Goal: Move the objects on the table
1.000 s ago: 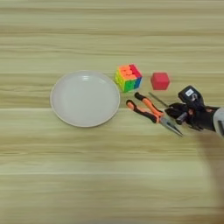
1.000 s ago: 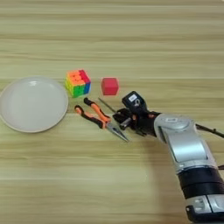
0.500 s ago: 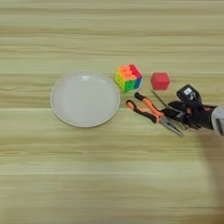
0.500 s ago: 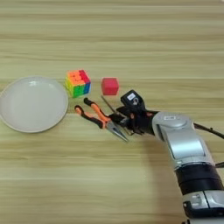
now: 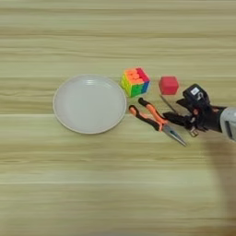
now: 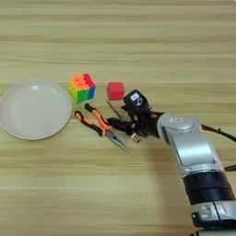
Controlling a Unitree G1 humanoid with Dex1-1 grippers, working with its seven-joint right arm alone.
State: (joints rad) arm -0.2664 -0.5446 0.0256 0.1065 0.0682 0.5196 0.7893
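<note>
The pliers (image 6: 101,128) lie flat on the worktop (image 6: 138,41), orange-and-black handles toward the plate (image 6: 34,109), thin nose pointing down and to my right. Just beyond that nose sits my claw (image 6: 123,125), low over the wood, its black fingers (image 5: 177,119) reaching left toward the pliers' jaws. The fingers are spread; they blur into the dark body behind them, and I cannot say if they touch the pliers.

The screwdriver (image 5: 168,104) shows as a thin shaft slanting up and left from my claw, between the pliers and the red cube (image 6: 115,91); its handle is hidden under my claw but for the end, which shows below it. The red cube rests just above the claw, apart from it. Left of it, near but not touching, stands the puzzle cube (image 6: 82,87), turned a little, with orange, yellow and green faces showing. It sits just beside the plate's right rim and just above the pliers' handles.

My silver forearm (image 6: 189,150) runs from the claw down toward the lower right corner.
</note>
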